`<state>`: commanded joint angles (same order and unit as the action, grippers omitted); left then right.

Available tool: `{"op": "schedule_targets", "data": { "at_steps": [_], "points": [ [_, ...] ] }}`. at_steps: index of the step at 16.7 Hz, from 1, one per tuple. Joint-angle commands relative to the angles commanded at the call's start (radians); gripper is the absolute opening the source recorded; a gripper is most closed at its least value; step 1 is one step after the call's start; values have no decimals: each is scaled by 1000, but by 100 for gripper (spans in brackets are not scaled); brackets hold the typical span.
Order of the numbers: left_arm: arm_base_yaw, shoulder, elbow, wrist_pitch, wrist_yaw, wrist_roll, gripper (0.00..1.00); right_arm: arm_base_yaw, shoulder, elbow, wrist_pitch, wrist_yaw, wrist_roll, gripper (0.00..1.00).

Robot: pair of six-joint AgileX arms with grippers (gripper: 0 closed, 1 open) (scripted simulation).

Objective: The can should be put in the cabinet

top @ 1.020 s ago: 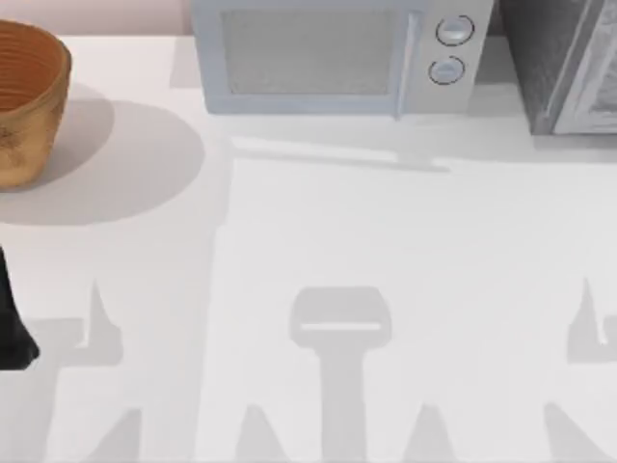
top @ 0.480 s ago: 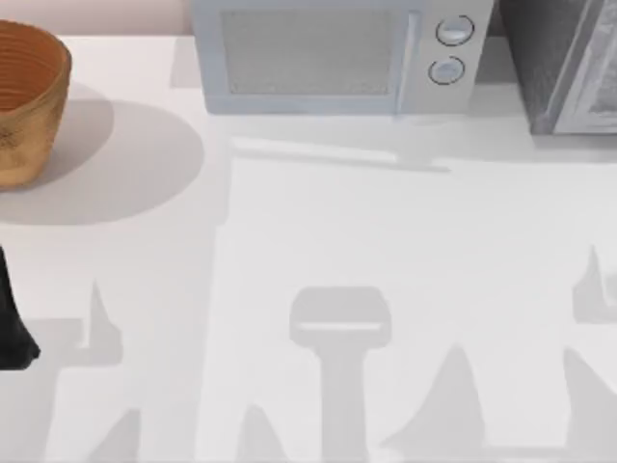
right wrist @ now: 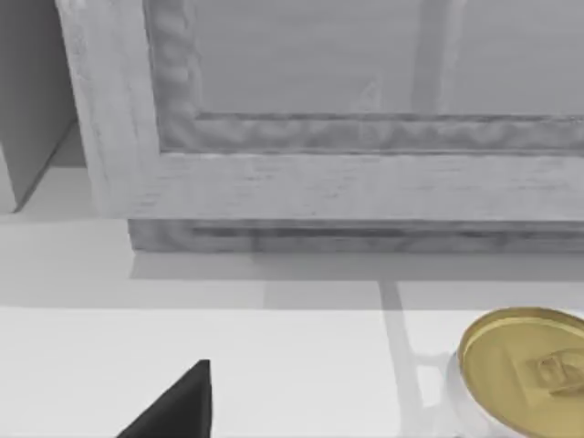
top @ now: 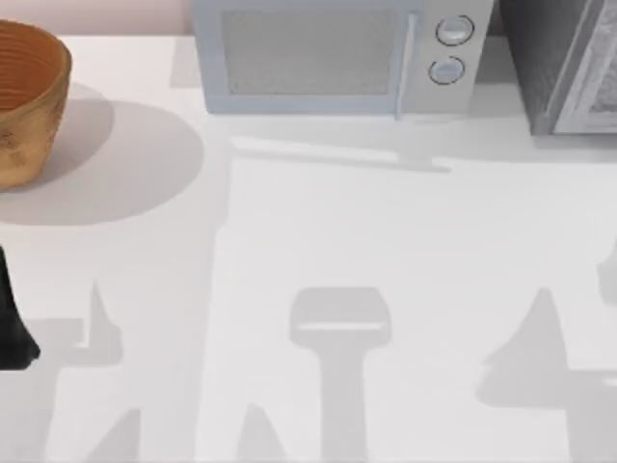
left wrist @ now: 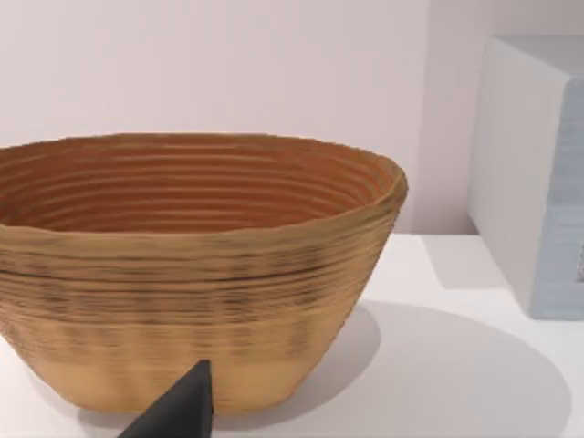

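right arm shadow shifted | can [right wrist: 525, 374] before cabinet [right wrist: 365, 182]

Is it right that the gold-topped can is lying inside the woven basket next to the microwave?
No. The basket is empty in the left wrist view. The can stands upright on the table in front of the cabinet, as the right wrist view shows. The basket is indeed beside the microwave.
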<state>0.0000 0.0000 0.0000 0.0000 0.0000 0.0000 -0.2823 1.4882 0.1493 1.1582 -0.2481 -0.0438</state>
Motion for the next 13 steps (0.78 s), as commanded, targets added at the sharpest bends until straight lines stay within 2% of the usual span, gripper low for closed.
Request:
{"op": "schedule_targets", "data": {
  "at_steps": [7, 13],
  "points": [
    [0, 0, 0, 0, 0, 0, 100, -101, 540, 67, 441, -95, -15, 100],
    [0, 0, 0, 0, 0, 0, 100, -129, 687, 92, 571, -122, -21, 100]
  ]
}}
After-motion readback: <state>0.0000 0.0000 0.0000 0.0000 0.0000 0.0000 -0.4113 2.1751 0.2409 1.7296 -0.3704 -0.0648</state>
